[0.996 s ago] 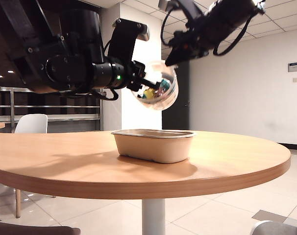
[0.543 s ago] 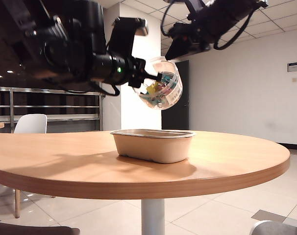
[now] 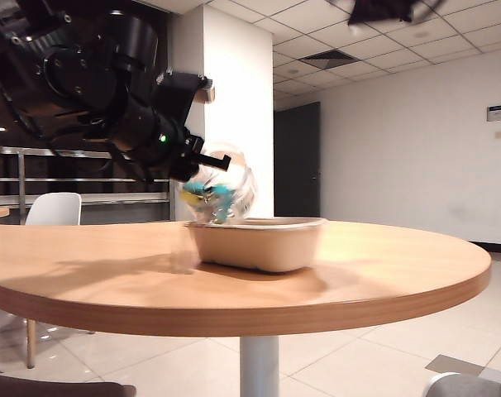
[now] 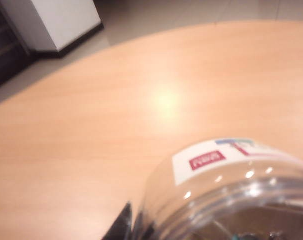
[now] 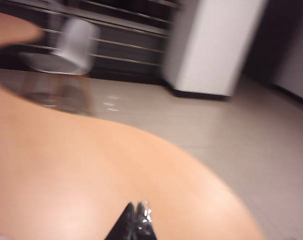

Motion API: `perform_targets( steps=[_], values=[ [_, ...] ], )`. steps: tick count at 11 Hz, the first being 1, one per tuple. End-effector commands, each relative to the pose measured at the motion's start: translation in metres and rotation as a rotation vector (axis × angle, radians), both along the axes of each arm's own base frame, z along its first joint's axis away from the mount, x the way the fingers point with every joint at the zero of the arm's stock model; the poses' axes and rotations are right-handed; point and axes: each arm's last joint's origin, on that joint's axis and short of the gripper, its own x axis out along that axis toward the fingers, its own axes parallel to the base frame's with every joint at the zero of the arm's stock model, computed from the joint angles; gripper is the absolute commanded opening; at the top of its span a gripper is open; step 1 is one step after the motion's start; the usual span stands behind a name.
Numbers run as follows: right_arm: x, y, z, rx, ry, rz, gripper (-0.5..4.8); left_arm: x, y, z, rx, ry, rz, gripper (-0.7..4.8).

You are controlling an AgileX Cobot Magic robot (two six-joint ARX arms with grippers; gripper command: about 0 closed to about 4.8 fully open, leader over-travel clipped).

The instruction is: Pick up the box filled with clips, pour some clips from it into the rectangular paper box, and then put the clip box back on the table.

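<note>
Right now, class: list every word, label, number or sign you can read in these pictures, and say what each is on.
White label on the clip jar, held in the shut left gripper: red patch with white lettering, too blurred to read.
Wall sign in the exterior view: too small to read.
Right gripper, shut: no text.
No readable text anywhere.

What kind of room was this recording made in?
Probably an office or a meeting area. A suspended tile ceiling with a vent, a large round wood-grain table on a white pedestal, a white chair beside a railing, and a dark door in a plain white wall all point that way.
</note>
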Motion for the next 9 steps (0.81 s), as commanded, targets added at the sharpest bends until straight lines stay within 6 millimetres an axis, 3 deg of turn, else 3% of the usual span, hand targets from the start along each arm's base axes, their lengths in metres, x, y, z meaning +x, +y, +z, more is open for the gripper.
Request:
perform_targets(
  steps=[1,6,7,9],
  values=[
    [-0.002,0.005,-0.003,-0.002,0.024,0.044,0.34,-0.005,-0.005,0.018,-0.048,-0.045,-0.029,-0.06],
    [-0.002,0.005,-0.005,-0.009,0.041,0.048,0.68,-0.004,-0.002,0.022,-0.059,-0.053,-0.001,-0.06],
    [-0.002,0.005,-0.01,-0.024,0.085,0.047,-0.05,0.006,0.004,0.031,-0.104,-0.013,0.053,-0.06],
    [-0.002,0.005,-0.013,-0.035,0.112,0.052,-0.05,0.015,0.01,0.04,-0.121,0.017,0.082,-0.06]
  ],
)
